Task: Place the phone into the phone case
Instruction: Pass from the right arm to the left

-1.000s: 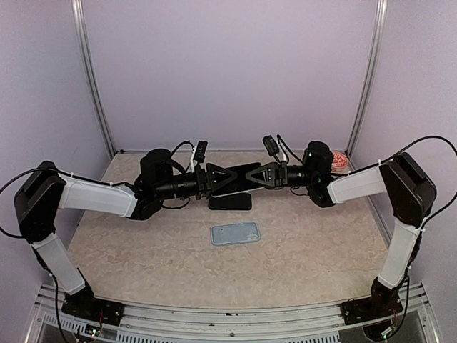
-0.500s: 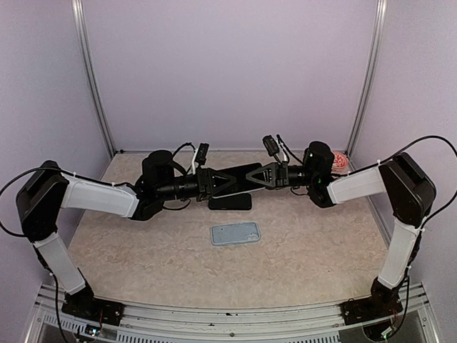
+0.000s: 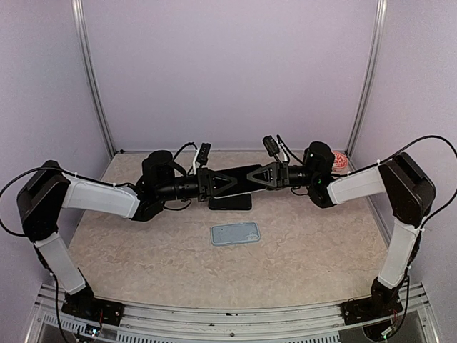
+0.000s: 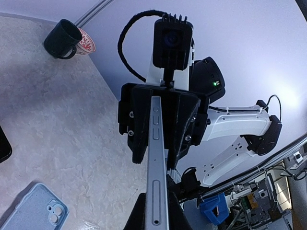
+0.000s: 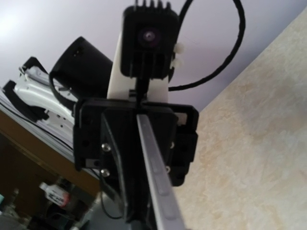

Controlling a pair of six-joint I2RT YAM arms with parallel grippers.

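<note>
Phone hung edge-on in mid-air btw the two arms, above the far half of the table. L gripper was clamped tight on one end of it. R gripper sat around the other end w/ a finger on each side of the edge, but no view showed whether it was squeezing or slack, so couldn't tell. Phone case, pale blue, lay flat on the table nearer the bases, well apart from the phone; which face was up wasn't clear. A dark slab lay on the table just beyond the case, roughly under the grippers, and a mug stood off in the far right corner. Likely a hand-over, so the main risk was timing. If R let go while L only pinched the thin end, the long free end could swing or slide out and drop onto the slab. If both were clamped and one arm pulled, the phone could twist or skid in the pads. Later, the loose case might scoot when pressed on, esp. w/ nothing bracing it.
</note>
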